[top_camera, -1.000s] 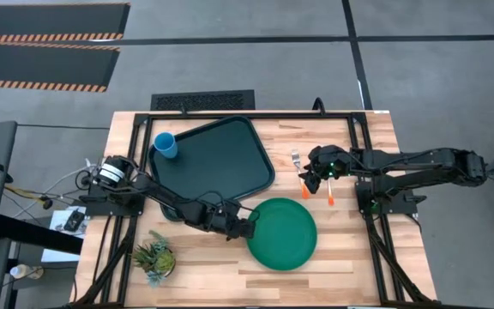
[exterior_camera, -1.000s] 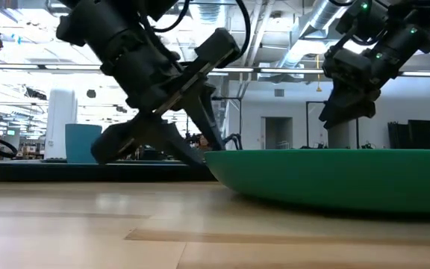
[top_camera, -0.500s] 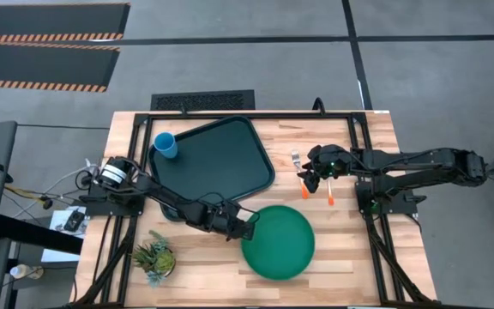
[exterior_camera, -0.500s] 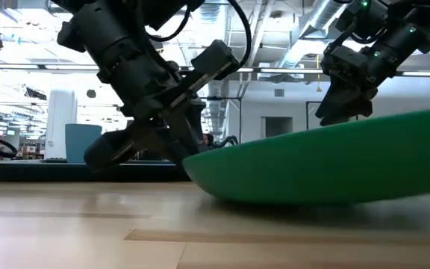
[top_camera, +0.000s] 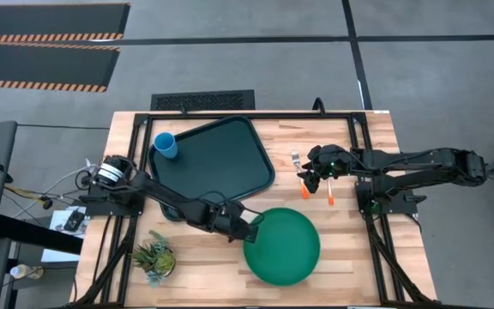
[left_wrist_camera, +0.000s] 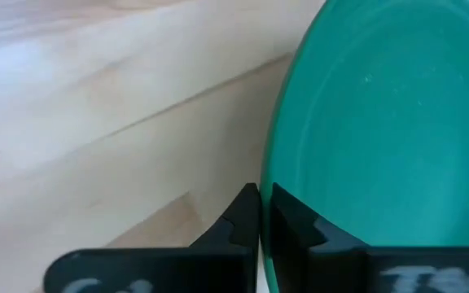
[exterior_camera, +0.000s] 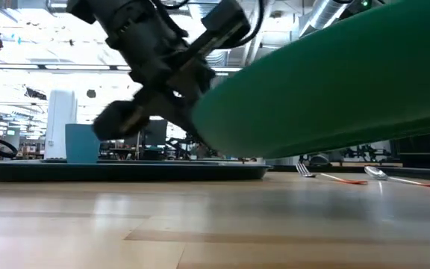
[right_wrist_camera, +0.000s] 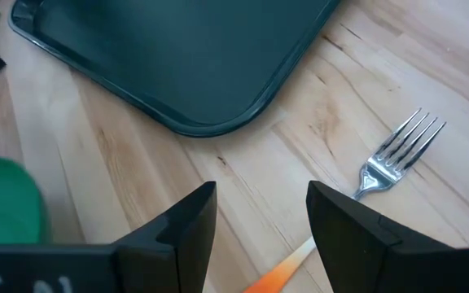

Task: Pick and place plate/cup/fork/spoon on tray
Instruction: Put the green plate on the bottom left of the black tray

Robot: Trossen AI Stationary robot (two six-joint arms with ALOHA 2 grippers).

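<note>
The green plate [top_camera: 283, 247] is in the air over the table's near middle, tilted, in my left gripper [top_camera: 251, 228], which is shut on its rim; the low view shows its underside [exterior_camera: 334, 90]. The dark tray [top_camera: 213, 159] lies at the far left with the blue cup [top_camera: 165, 144] in its far-left corner. My right gripper [right_wrist_camera: 259, 216] hovers open and empty over the fork [right_wrist_camera: 401, 155]. The fork [exterior_camera: 327, 177] and spoon [exterior_camera: 394, 177] lie flat on the table at the right. My left gripper pinches the plate's rim [left_wrist_camera: 265, 199] on its left side between its two fingers [left_wrist_camera: 243, 220], one on the plate's upper face and one on its underside. The fingers come from the table's left, slanting down. The plate is lifted clear of the table and tilted.
A small spiky green plant [top_camera: 154, 256] stands near the table's near-left corner. Bare wood shows between the tray and the table's near edge. The fork's head [top_camera: 295, 158] and the spoon's orange handle [top_camera: 329, 199] lie right of the tray.
My left gripper has gone up with the plate. The plate lay flat on the table, then tipped, and now hangs tilted and clear of the table, a little nearer the near edge.
</note>
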